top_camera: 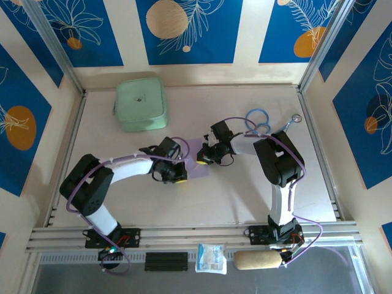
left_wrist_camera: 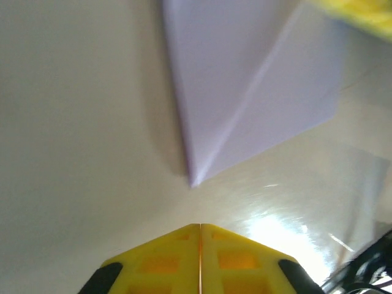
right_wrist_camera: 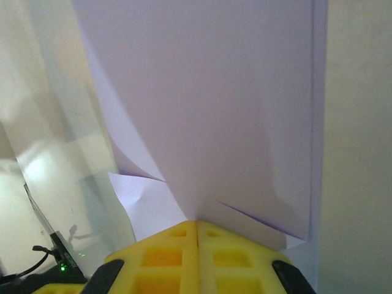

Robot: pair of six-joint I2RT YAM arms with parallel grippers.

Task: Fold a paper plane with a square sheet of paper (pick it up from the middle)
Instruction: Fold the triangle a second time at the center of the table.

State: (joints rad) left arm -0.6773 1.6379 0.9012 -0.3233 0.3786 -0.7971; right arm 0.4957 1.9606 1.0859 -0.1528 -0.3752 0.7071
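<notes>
So, quick look at our setup: the paper (top_camera: 195, 156) is over the middle of the table (top_camera: 245, 196). It's well apart from the mint-green pouch (top_camera: 141, 104), off to the pouch's near-right and closer to the arm bases than the pouch is. It's partly folded. From the left wrist we see a diagonal crease running down to a sharp corner, with one flap lying over the other layer. From the right wrist we see a couple of small crumpled folds along the near edge. We honestly can't tell if it's lying flat or lifted a bit.

Our right gripper (right_wrist_camera: 197, 228) has its yellow fingers (right_wrist_camera: 233, 257) pressed together with the edge of the paper pinched between the tips, and the sheet fans out away from them. It reaches the paper from the side facing away from the pouch.

Our left gripper (left_wrist_camera: 200, 229) comes in from the pouch side. Its fingers are squeezed together too, with just a thin seam between them and nothing in them. The paper's pointed corner sits just ahead of those tips, not touching. A blurry yellow bit of the right gripper peeks in at the far end of the paper.
</notes>
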